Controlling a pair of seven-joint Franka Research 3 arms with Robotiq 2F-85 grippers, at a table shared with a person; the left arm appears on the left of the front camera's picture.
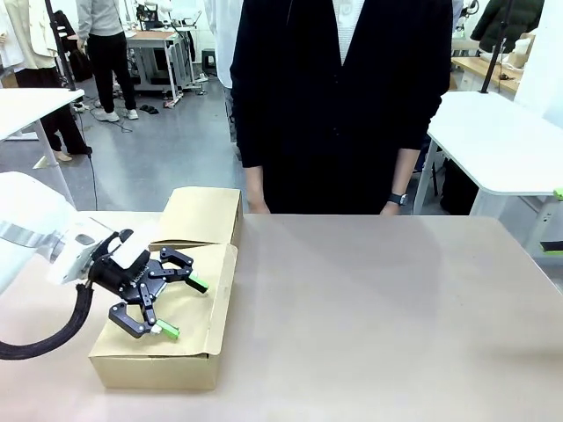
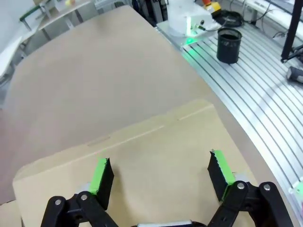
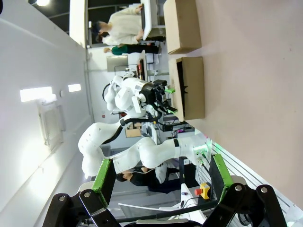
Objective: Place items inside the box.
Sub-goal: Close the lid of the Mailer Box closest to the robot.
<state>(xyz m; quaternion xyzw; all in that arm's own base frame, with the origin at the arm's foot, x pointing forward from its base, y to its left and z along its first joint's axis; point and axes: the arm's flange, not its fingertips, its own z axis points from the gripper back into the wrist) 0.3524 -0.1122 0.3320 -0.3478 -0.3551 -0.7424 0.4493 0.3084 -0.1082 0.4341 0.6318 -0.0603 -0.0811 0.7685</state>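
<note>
at lower left of the front view, the left gripper (image 1: 172,308) hovers wide open and empty directly over the closed box (image 1: 189,352), whose long axis runs toward the person.

I see the box (image 1: 189,299) as matt brown cardboard, lower left; the table (image 1: 378,308) looks smooth and matt; my left gripper (image 1: 180,307) is black plastic with glossy green pads (image 2: 100,176).

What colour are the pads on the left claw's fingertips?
Bright green pads on the black left claw, seen best in the left wrist view.
</note>
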